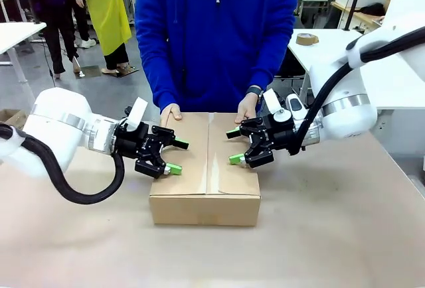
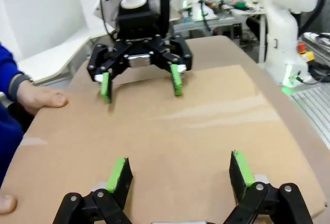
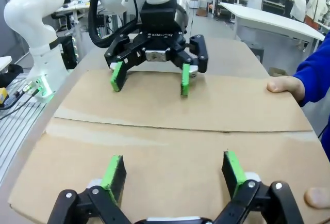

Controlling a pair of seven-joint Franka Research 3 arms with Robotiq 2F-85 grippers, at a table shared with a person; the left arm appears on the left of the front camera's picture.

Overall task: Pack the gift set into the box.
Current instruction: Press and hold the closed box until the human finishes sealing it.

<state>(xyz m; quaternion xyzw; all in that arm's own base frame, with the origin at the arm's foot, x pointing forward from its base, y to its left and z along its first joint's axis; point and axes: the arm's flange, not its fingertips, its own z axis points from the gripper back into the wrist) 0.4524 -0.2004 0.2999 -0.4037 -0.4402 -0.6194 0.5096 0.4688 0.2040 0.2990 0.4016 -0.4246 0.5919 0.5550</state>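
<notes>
The large brown cardboard box stands mid-table with its top flaps folded down, the seam running away from me. My left gripper hovers open over the left flap, and my right gripper hovers open over the right flap. Neither holds anything. A person in blue rests both hands on the far edge. In the left wrist view my left gripper faces the right gripper across the flap. From the right wrist, my right gripper faces the left gripper across the flaps. The gift set is hidden.
A roll of brown tape lies on a white table at the back right. Another white table stands at the far left, with people behind it. Bare tabletop surrounds the box at the front and sides.
</notes>
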